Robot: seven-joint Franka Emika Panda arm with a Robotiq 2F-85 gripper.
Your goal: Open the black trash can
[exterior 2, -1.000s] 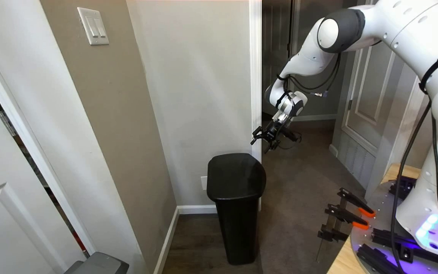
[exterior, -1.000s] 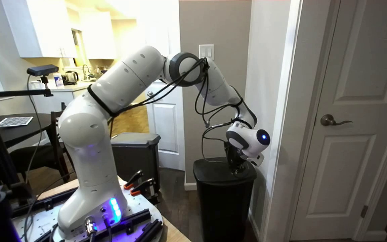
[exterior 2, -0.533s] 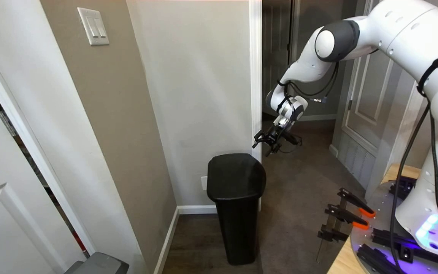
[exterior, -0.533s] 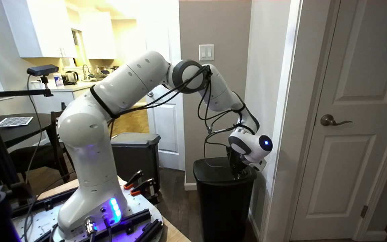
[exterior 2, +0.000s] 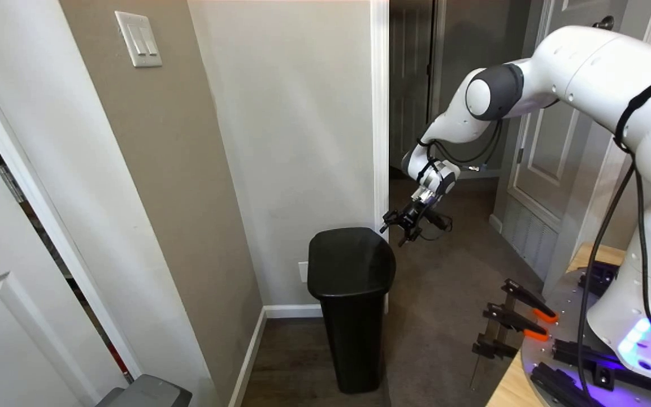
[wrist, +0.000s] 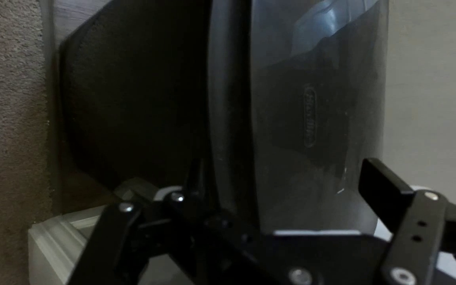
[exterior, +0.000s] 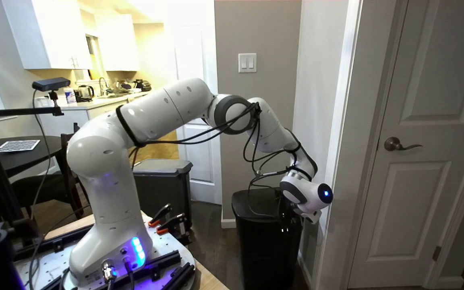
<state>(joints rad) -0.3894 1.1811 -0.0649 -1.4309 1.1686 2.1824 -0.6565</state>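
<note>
Over the last second I'd dropped the jointed white arm (exterior 2: 574, 65), so the black two-fingered gripper (exterior 2: 393, 237) ended up lower, just beside the tall tapered black plastic trash can (exterior 2: 354, 339), which hadn't budged from its spot near the flat pale-grey wall (exterior 2: 297, 141). Fingers (wrist: 384, 190) were spread wide, pinching nothing; in the wrist view they sat either side of the rim (wrist: 232, 99), but I couldn't tell if anything touched. The smooth rounded black plastic lid (exterior 2: 352, 263) was still down, so I guessed prying up its edge came next. Raised oval black logo (wrist: 310, 116) on it, lettering too murky to read.
</note>
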